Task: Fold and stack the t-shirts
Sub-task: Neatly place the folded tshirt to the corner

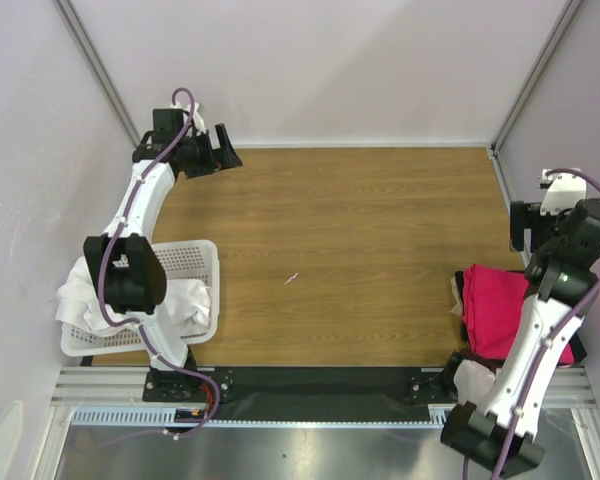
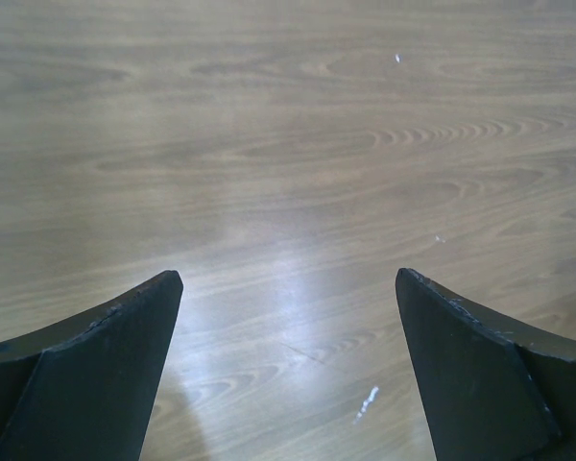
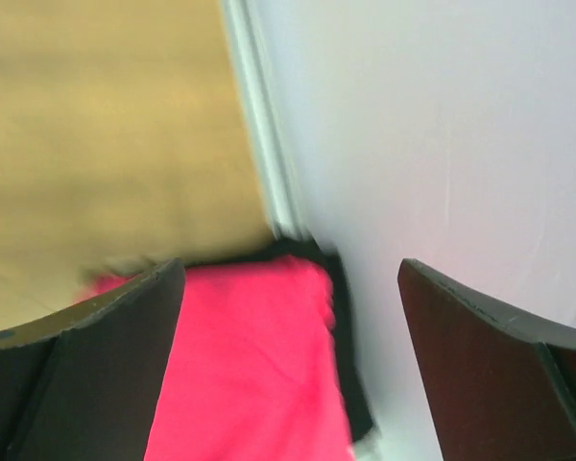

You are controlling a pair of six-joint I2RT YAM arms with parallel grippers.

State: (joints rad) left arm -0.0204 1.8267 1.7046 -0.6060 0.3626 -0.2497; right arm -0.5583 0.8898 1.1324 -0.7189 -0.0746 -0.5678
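A folded crimson-pink t-shirt (image 1: 502, 312) lies on a black t-shirt (image 1: 463, 290) at the table's right edge. In the right wrist view the pink t-shirt (image 3: 250, 365) fills the lower middle, and the black t-shirt (image 3: 348, 365) shows along its side. My right gripper (image 1: 520, 226) (image 3: 290, 279) is open above the stack's far end, close to the right wall, holding nothing. White t-shirts (image 1: 185, 300) lie crumpled in the basket, and one hangs over its left rim. My left gripper (image 1: 226, 152) (image 2: 288, 279) is open over bare wood at the back left.
The white perforated basket (image 1: 198, 250) stands at the near left, partly under the left arm. The right wall (image 3: 442, 144) and its metal corner post (image 1: 495, 150) run close beside the right gripper.
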